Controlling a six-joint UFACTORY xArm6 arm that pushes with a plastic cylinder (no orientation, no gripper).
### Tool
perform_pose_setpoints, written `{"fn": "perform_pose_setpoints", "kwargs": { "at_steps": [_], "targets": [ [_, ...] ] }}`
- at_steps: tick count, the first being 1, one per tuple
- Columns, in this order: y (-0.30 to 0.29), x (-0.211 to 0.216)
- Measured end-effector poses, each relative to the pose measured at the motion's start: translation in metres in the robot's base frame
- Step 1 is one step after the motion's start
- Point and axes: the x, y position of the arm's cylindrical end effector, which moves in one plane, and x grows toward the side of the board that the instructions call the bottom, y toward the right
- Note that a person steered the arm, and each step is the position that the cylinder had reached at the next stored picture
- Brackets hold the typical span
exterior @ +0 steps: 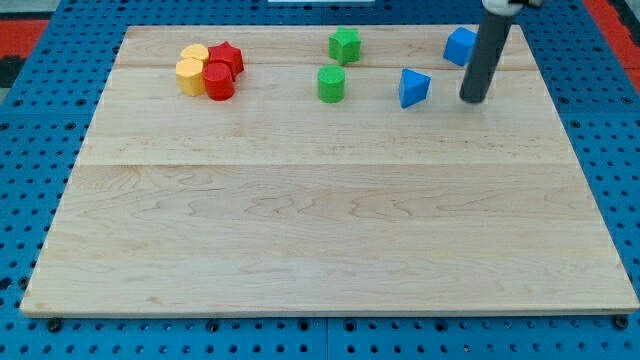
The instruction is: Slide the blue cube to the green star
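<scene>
The blue cube (pixel 460 46) sits near the view's top right of the wooden board (pixel 320 220). The green star (pixel 345 45) lies near the top middle, well to the left of the cube. My tip (pixel 474 100) rests on the board just below and slightly right of the blue cube, apart from it. A blue triangular block (pixel 413 87) lies left of my tip, between it and the green blocks.
A green cylinder (pixel 331 84) stands just below the green star. At the top left is a tight cluster: two yellow blocks (pixel 190 70), a red star (pixel 228 57) and a red cylinder (pixel 219 82). Blue pegboard (pixel 30 150) surrounds the board.
</scene>
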Motion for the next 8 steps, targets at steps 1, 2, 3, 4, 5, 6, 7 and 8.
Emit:
{"fn": "perform_pose_setpoints", "kwargs": {
  "at_steps": [1, 2, 3, 4, 5, 6, 7, 8],
  "targets": [
    [-0.045, -0.006],
    [-0.051, -0.044],
    [-0.045, -0.052],
    [-0.075, -0.058],
    [-0.109, -0.059],
    [-0.141, -0.065],
    [-0.131, -0.068],
    [-0.101, -0.078]
  ]
}}
